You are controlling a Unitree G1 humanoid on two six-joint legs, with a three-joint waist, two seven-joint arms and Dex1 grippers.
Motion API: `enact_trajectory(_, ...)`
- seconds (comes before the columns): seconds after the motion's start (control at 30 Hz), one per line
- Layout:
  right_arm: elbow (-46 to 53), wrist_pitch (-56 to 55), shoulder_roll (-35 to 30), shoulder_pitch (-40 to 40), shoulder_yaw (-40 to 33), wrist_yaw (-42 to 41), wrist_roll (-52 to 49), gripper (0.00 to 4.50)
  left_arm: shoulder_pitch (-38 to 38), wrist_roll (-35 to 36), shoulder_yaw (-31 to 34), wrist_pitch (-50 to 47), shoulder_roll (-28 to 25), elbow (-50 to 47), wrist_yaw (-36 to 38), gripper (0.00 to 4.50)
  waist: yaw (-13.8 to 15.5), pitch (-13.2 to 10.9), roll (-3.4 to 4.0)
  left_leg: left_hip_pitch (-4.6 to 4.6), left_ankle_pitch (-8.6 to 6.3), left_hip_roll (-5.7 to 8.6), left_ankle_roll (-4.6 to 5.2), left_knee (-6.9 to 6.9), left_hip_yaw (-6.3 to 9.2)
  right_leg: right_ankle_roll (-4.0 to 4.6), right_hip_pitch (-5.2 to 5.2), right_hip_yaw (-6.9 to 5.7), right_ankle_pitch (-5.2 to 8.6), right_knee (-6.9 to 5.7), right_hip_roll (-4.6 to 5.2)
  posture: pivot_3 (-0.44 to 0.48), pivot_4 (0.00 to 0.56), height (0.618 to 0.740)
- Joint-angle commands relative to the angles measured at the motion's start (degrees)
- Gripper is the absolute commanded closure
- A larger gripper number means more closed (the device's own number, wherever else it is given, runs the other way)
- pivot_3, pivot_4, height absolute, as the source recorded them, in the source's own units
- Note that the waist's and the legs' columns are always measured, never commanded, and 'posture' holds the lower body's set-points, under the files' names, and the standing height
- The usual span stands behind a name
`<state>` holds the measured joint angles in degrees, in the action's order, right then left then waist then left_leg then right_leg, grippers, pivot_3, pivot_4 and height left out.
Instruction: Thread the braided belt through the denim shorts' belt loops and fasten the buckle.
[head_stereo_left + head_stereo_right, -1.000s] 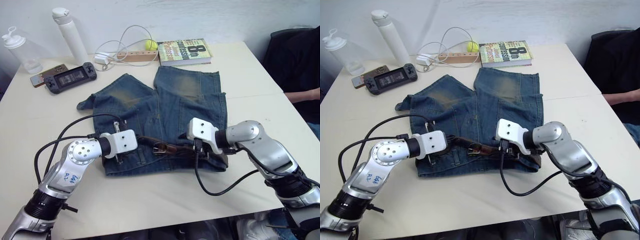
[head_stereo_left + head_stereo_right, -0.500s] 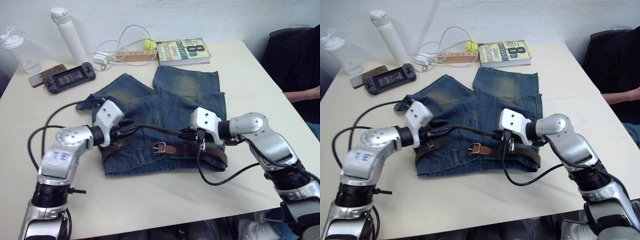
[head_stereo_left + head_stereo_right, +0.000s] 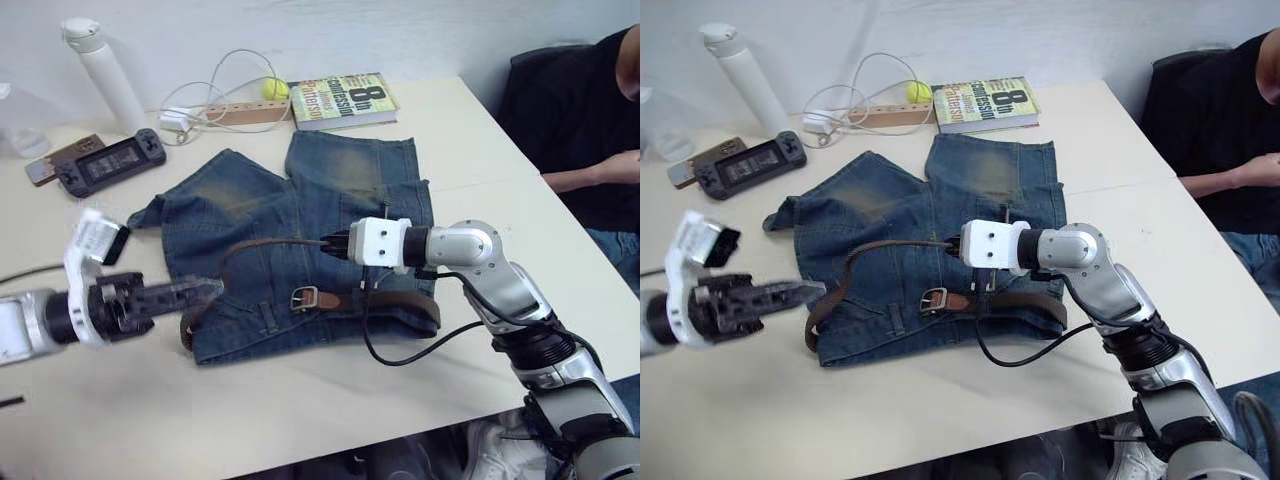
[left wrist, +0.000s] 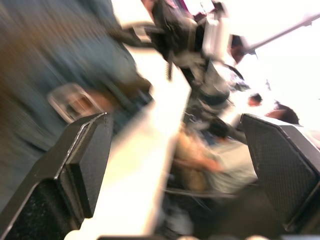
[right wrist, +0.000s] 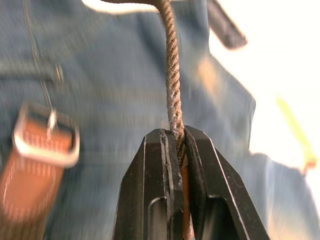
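Over the faded blue denim shorts (image 3: pixel 300 215) on the table, my right gripper (image 5: pixel 176 142) pinches the dark-brown braided belt (image 3: pixel 880 247), my left gripper (image 3: pixel 790 293) spread empty, so I should guide the tip slowly toward the small rectangular silver buckle (image 3: pixel 302 298).

Even, soft indoor light falls over the pale surface (image 3: pixel 300 400), with only faint shadows under the shorts (image 3: pixel 300 230). The head views are fairly sharp, though the left end effector (image 3: pixel 190 291) is smeared. The left wrist view is heavily motion-blurred and washed out white at one side. The right wrist view blurs the buckle (image 5: pixel 45 135).
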<state>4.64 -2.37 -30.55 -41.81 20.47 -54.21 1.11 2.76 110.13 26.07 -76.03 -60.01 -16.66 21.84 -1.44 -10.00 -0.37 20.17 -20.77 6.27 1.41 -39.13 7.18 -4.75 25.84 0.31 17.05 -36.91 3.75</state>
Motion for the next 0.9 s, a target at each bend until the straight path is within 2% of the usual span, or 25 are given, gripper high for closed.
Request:
enact_trajectory(0.03, 0.5, -8.5, 0.2, -1.5, 0.1, 0.3, 2.3, 4.5, -1.0, 2.9, -5.4, 10.2, 3.3, -6.0, -2.7, 0.06, 1.2, 0.0, 0.08, -0.01, 0.0, 0.04, -0.01, -0.02, -0.01, 0.0, -0.01, 0.01, 0.0, 0.04, 0.03, 0.0, 0.15, 0.74)
enact_trajectory(0.1, 0.1, -11.4, 0.2, -1.4, 0.3, 0.6, 3.5, 4.5, -0.6, 2.9, -8.4, 15.7, 8.6, -8.2, -8.3, 0.06, 1.7, 0.0, 0.07, -0.05, -0.01, 0.01, -0.05, -0.06, 0.01, 0.05, -0.05, -0.01, -0.03, 0.02, 0.0, 0.0, 0.15, 0.74)
enact_trajectory(0.17, 0.2, -13.3, 0.0, -0.9, 0.2, 0.9, 4.5, 4.5, -0.1, 2.9, -11.0, 22.2, 16.5, -11.5, -16.3, 0.06, 1.6, 0.0, 0.07, -0.06, -0.01, 0.01, -0.06, -0.09, 0.0, 0.07, -0.06, -0.01, -0.04, 0.01, -0.01, 0.0, 0.15, 0.74)
enact_trajectory(0.27, 0.8, -14.7, -0.6, 0.0, 0.0, 1.1, 5.8, 4.5, -1.0, 2.9, -14.3, 32.5, 30.3, -16.6, -32.8, 0.06, 1.4, 0.0, -0.03, -0.06, -0.01, 0.0, -0.05, -0.13, -0.06, 0.04, -0.07, 0.01, -0.07, 0.01, -0.05, 0.0, 0.15, 0.74)
enact_trajectory(0.37, 1.2, -14.9, -1.0, 0.4, -0.5, 1.5, 6.7, 4.5, -3.7, 2.9, -16.7, 38.4, 38.0, -20.5, -43.8, 0.06, 1.1, 0.1, -0.12, -0.06, -0.02, -0.07, -0.05, -0.22, -0.19, 0.04, -0.07, 0.05, -0.07, -0.08, -0.18, 0.0, 0.15, 0.74)
enact_trajectory(0.57, 1.7, -16.9, -1.6, 0.9, -0.6, 1.9, 7.8, 4.5, -3.5, 2.9, -18.8, 43.4, 44.4, -22.5, -55.6, 0.06, 1.7, 0.1, -0.12, -0.34, 0.0, -0.1, -0.1, -0.16, -0.36, 0.06, -0.18, 0.19, -0.06, -0.13, -0.24, 0.0, 0.15, 0.74)
enact_trajectory(0.77, 2.1, -18.6, -2.1, 1.0, -0.3, 2.0, 9.0, 4.5, -2.0, 2.9, -18.7, 42.0, 47.3, -20.2, -59.5, 0.06, 2.6, 0.1, -0.13, -0.59, -0.01, -0.09, -0.1, -0.06, -0.48, 0.07, -0.37, 0.32, -0.05, -0.08, -0.25, 0.0, 0.15, 0.74)
enact_trajectory(0.87, 2.4, -18.9, -2.2, 1.3, -0.4, 2.3, 9.4, 4.5, -1.7, 2.9, -17.8, 40.3, 47.7, -18.5, -59.9, 0.91, 2.8, 0.1, -0.13, -0.61, 0.0, -0.1, -0.1, -0.05, -0.49, 0.07, -0.37, 0.32, -0.05, -0.09, -0.25, 0.0, 0.15, 0.74)
enact_trajectory(0.9, 2.5, -18.9, -2.3, 1.4, -0.4, 2.4, 9.7, 4.5, -1.3, 2.9, -17.3, 39.7, 48.0, -17.9, -59.9, 1.38, 2.8, 0.1, -0.13, -0.6, 0.0, -0.1, -0.1, -0.05, -0.49, 0.07, -0.37, 0.32, -0.05, -0.09, -0.26, 0.0, 0.15, 0.74)
